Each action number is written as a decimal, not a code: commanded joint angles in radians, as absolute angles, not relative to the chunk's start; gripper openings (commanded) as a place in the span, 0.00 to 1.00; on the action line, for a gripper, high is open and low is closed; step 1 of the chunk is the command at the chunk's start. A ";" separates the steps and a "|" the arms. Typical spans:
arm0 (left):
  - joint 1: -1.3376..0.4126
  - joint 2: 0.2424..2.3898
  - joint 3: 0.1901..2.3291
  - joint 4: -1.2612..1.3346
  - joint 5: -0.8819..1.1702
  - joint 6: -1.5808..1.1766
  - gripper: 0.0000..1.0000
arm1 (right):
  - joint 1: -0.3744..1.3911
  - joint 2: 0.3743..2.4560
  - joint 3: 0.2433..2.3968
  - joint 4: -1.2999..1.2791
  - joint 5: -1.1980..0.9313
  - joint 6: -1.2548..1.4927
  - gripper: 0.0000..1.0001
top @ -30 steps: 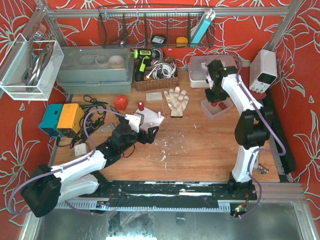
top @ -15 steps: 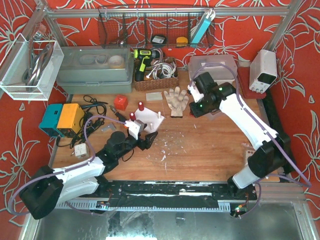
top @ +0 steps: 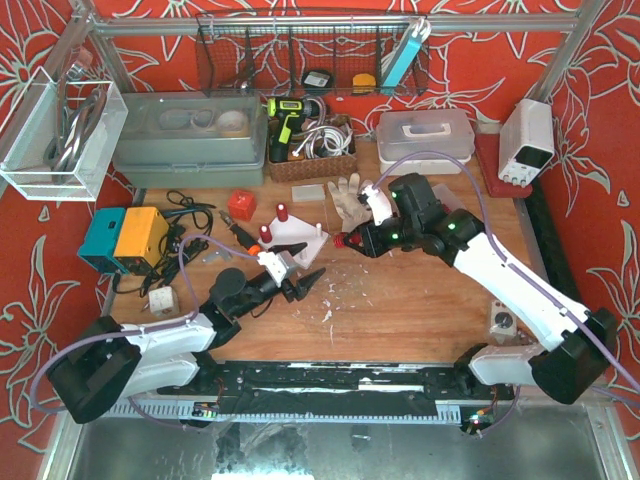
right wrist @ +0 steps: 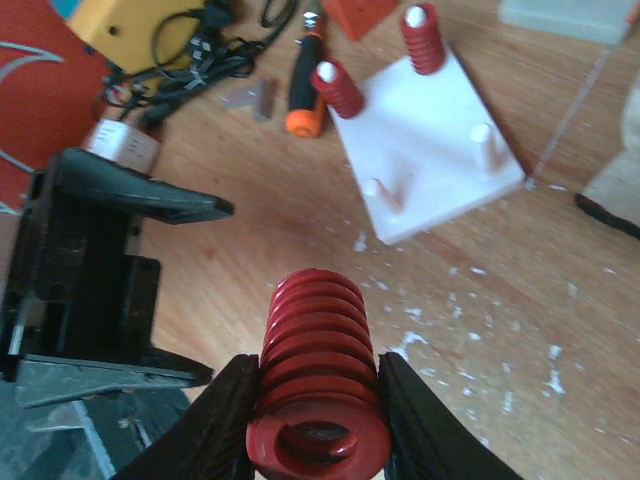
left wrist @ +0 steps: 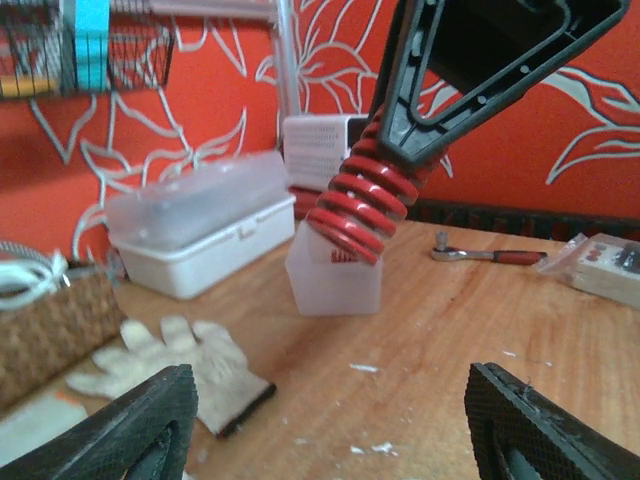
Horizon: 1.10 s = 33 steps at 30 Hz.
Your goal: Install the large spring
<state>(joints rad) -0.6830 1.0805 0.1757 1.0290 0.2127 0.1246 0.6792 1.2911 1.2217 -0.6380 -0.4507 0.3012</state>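
- The scene is a wooden table (top: 420, 300) enclosed by red walls with a white flower pattern; white chips lie scattered on the wood.
- The right gripper (right wrist: 317, 400) is closed on the large spring (right wrist: 315, 320), a thick red coil. Its two fingers press the sides of the coil, and the open end points toward the wrist camera.
- In the top view the spring hangs above the table, just beside the right edge of the white base plate (right wrist: 430, 150).
- On the plate, two small red springs (right wrist: 423, 40) sit on the far pegs, while two bare pegs (right wrist: 483, 135) stand at the near side.
- The left gripper (top: 306, 264) is near the front corner of the plate. Its jaws stand apart and nothing is between them.
- An orange-handled screwdriver (right wrist: 300, 95) and black cables (right wrist: 215, 45) lie beside the plate's left edge.
- A white glove (top: 350, 198) lies behind the spring, and a clear plastic box (left wrist: 335, 285) stands farther to the right.
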 commanded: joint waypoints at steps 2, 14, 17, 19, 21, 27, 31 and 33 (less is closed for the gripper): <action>-0.695 1.091 0.194 1.184 0.256 0.286 0.77 | 0.706 1.222 1.165 -0.438 -0.566 0.396 0.01; -0.695 1.139 0.262 1.154 0.288 0.435 0.72 | 0.754 1.246 1.165 -0.467 -0.599 0.348 0.01; -0.695 1.138 0.265 1.149 0.301 0.450 0.68 | 0.771 1.257 1.162 -0.463 -0.605 0.350 0.01; -0.695 1.137 0.264 1.149 0.320 0.459 0.66 | 0.781 1.262 1.160 -0.451 -0.611 0.355 0.01; -0.695 1.135 0.262 1.149 0.340 0.467 0.66 | 0.790 1.269 1.159 -0.446 -0.620 0.359 0.01; -0.695 1.125 0.258 1.120 0.367 0.512 0.53 | 0.799 1.272 1.154 -0.439 -0.627 0.361 0.00; -0.695 1.119 0.249 1.118 0.381 0.526 0.46 | 0.800 1.272 1.146 -0.445 -0.623 0.353 0.00; -0.695 1.114 0.243 1.122 0.389 0.533 0.43 | 0.800 1.278 1.144 -0.448 -0.621 0.348 0.01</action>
<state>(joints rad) -0.6891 1.1339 0.2485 1.1069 0.3542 0.4980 0.7929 1.2762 1.1591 -0.4740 -0.6041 0.3565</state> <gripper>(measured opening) 0.451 0.329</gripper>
